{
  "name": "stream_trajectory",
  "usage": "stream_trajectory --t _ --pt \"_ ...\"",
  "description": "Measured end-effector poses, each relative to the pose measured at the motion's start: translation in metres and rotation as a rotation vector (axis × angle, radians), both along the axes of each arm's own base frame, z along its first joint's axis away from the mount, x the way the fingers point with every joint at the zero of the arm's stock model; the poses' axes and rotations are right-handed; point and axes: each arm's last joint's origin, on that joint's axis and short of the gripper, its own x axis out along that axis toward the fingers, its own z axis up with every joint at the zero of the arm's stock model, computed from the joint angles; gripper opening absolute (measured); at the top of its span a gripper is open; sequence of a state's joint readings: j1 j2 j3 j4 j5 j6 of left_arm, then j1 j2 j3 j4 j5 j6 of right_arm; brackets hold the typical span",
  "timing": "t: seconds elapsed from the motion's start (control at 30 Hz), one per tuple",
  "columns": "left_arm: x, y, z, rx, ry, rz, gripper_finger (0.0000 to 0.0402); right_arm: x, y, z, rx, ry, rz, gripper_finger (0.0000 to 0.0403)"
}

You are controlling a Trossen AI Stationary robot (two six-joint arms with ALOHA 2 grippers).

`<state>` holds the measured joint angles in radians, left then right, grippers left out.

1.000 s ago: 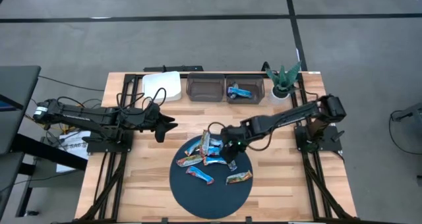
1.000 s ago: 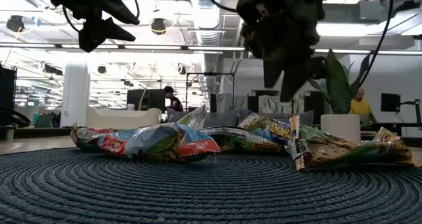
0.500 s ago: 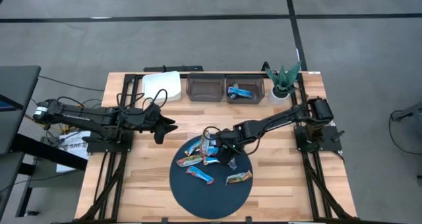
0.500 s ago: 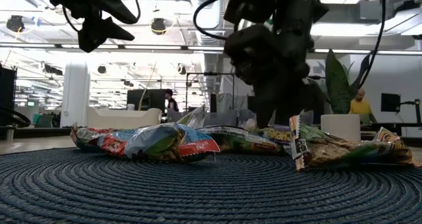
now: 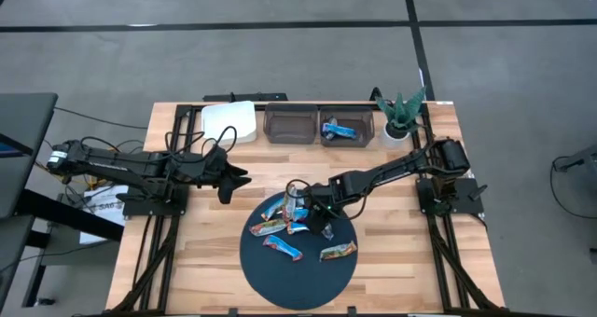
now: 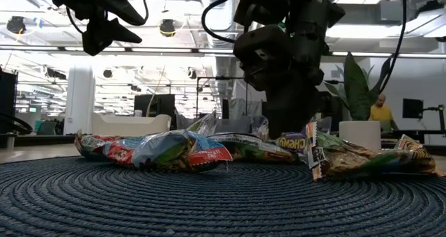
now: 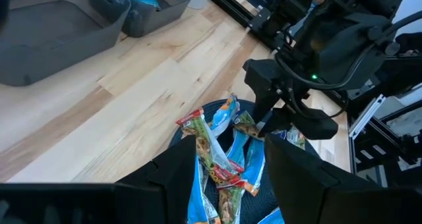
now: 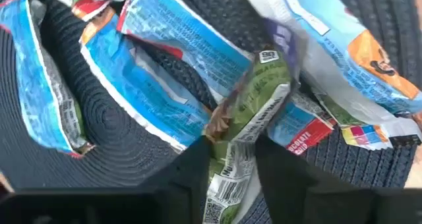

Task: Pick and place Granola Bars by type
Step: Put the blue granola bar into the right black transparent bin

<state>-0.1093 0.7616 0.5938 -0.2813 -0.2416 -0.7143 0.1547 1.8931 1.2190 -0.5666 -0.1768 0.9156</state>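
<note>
Look down from the high view first: your right tool [image 5: 300,202] sits low over the far edge of the round dark mat [image 5: 280,280], among the granola bars [image 5: 283,226] heaped there. More bars lie apart on the mat — a blue one [image 5: 283,249] near the middle, a tan one [image 5: 338,252] to its right. Your left tool [image 5: 235,179] hangs over bare table [image 5: 205,252] just left of the mat, well clear of the heap. At the far edge stand two dark bins: the left bin [image 5: 288,124] and the right bin [image 5: 344,127], which holds one blue bar [image 5: 339,130]. A white tray [image 5: 230,120] sits to their left, a potted plant [image 5: 399,112] to their right.

From the low view you see the right arm's dark bulk [image 6: 286,56] pressed down behind the pile [image 6: 174,150] on the woven mat; the fingertips are hidden.

In the left wrist view, the left tool's fingers [image 7: 178,178] stand well apart with nothing between them — the heap [image 7: 221,151] lies beyond.

In the right wrist view, the fingers [image 8: 191,171] are closed narrowly on a green-wrapped bar [image 8: 247,125], with blue bars [image 8: 165,59] touching it on either side.
</note>
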Motion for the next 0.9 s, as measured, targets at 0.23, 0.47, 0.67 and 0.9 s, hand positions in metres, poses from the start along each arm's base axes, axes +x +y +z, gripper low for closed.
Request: stream_trajectory --t 0.23,0.47,0.67,0.9 --pt "0.000 0.000 0.000 0.000 -0.001 0.000 0.0173 0.002 0.001 -0.003 0.026 -0.002 0.019 0.0018" --pt "0.000 0.000 0.000 0.000 -0.001 0.000 0.0173 0.004 -0.005 -0.001 0.053 -0.013 -0.003 0.0014" --pt "0.000 0.000 0.000 0.000 -0.002 0.001 0.0173 0.014 -0.013 0.017 0.069 -0.077 0.006 0.0003" --pt "0.000 0.000 0.000 0.000 -0.002 0.001 0.0173 0.025 -0.037 0.055 0.024 -0.158 0.007 0.0001"
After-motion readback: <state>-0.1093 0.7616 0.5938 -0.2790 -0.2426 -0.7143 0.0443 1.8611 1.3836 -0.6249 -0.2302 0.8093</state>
